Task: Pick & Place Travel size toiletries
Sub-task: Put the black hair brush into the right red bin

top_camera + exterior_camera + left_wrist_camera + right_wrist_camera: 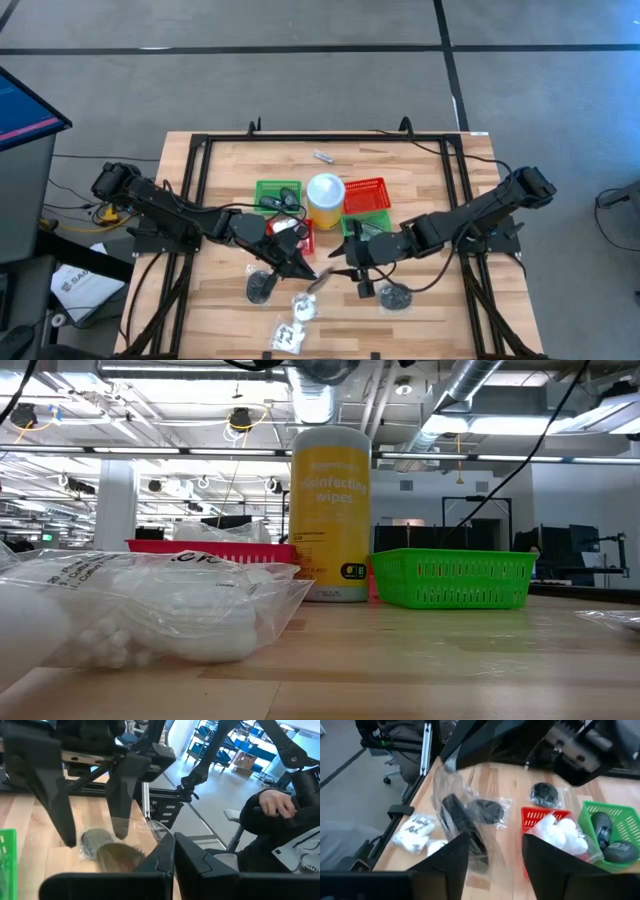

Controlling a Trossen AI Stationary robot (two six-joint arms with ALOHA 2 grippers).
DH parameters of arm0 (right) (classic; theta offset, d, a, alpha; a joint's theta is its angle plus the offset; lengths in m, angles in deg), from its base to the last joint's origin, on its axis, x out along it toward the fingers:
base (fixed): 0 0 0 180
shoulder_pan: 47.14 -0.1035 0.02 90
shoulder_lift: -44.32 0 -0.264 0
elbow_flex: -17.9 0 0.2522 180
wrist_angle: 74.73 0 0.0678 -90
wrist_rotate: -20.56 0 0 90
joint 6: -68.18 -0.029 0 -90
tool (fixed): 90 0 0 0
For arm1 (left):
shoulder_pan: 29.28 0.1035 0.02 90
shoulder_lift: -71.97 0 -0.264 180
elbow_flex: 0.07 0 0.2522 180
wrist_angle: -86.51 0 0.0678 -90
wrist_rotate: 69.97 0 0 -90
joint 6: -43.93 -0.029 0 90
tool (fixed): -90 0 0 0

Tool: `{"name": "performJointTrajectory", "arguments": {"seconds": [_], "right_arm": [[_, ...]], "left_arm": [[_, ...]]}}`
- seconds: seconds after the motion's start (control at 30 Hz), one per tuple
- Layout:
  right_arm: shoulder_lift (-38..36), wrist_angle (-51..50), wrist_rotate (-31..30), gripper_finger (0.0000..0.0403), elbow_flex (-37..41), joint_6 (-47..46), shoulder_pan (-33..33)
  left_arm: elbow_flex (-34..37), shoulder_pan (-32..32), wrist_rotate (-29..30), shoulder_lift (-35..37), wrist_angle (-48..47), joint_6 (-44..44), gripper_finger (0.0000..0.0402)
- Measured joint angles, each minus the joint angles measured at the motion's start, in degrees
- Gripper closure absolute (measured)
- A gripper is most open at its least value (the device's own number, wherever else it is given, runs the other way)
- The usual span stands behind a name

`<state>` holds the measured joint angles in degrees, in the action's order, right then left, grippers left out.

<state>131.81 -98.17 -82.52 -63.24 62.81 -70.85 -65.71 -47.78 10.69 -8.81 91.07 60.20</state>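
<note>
A clear bag (465, 820) with dark round pieces hangs between my two grippers near the table's near middle, seen in the high view too (322, 280). My left gripper (449, 760) is shut on it. My right gripper (492, 855) is open, with one finger on each side of the bag's lower part; whether they touch it I cannot tell. More bagged dark pieces (262, 287) (395, 297) and white printed packets (303, 308) (285, 335) lie flat on the table. A small silvery piece (323, 156) lies near the far edge. My left gripper pinches the clear bag by its upper edge (444, 770) between its two fingers, coming slanting down from the table's left. The bag hangs slack and tilted below the fingers with the dark pieces in its lower half. Whether its lower end rests on the table cannot be told.
A green basket (278, 195) with dark pieces, a yellow cup with white lid (325, 198) and a red basket (366, 196) stand mid-table. A small red basket (540, 817) holds a bag of white balls (560, 832). A black frame (200, 150) borders the table.
</note>
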Motion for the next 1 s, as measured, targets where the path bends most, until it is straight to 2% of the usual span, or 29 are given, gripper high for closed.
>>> {"name": "performJointTrajectory", "arguments": {"seconds": [0.23,0.47,0.7,1.0], "right_arm": [[1.58,1.3,0.15,0.0199,-0.16,0.0,0.24],[2.95,1.89,1.46,0.0211,0.04,1.47,0.24],[2.9,2.55,1.46,0.0261,-0.02,1.49,0.21],[2.9,2.46,1.51,0.0369,-0.02,3.18,0.22]], "left_arm": [[0.0,0.0,0.02,0.0,0.04,0.0,0.0401],[0.0,0.31,0.04,0.0,0.1,-1.11,0.0401],[0.0,0.59,0.09,0.0,0.11,-1.08,0.0401],[0.0,0.59,1.96,0.0,0.12,-2.95,0.0401]]}}
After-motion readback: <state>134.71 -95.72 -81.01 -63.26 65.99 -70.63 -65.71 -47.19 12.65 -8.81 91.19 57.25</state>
